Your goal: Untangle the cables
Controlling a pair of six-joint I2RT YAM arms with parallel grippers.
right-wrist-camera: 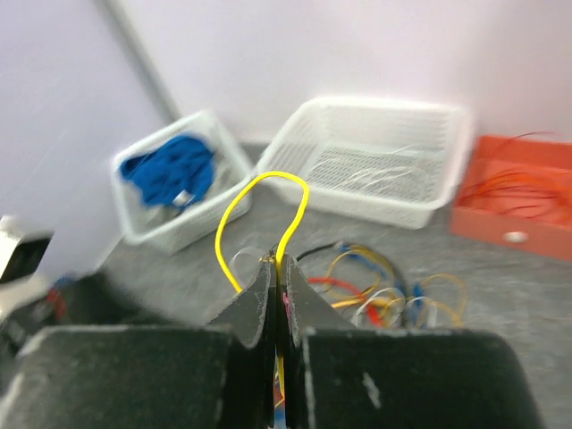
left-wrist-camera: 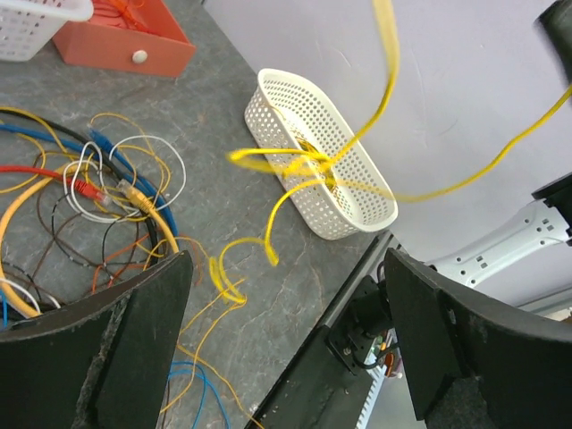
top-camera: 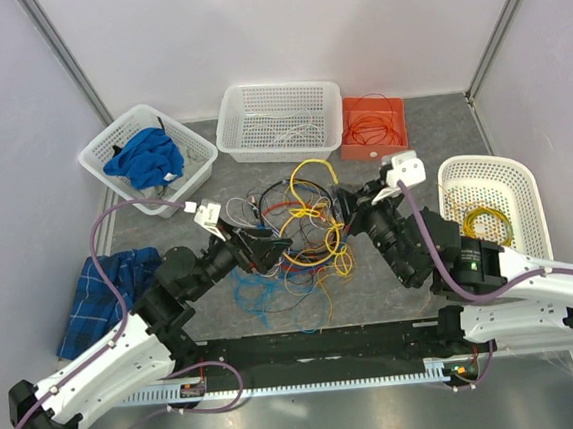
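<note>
Your cables (top-camera: 303, 231) lie as one loose bunch in the middle of the worktop (top-camera: 398, 280), between the two arms, with a few blue strands trailing toward the near edge. The right fingers (right-wrist-camera: 246, 308) are pressed together on one yellow cable (right-wrist-camera: 277, 176), which arches in a small loop just above their tips. The left fingers (left-wrist-camera: 143, 340) stand wide apart and hold nothing, poised at the left side of the bunch.

Expect these wires to be light, limp and springy. They will likely keep their curl, drag neighbours along and slide through a loose pinch, and the plugs at their ends may snag. Take hold on a bare stretch of a single strand, close to where it leaves the knot, not on a crossing.

The bunch has no long axis; it sprawls in loops. The held yellow cable does have one: it seems to run from the right fingers down into the tangle, toward the near edge, so draw along that line.
</note>
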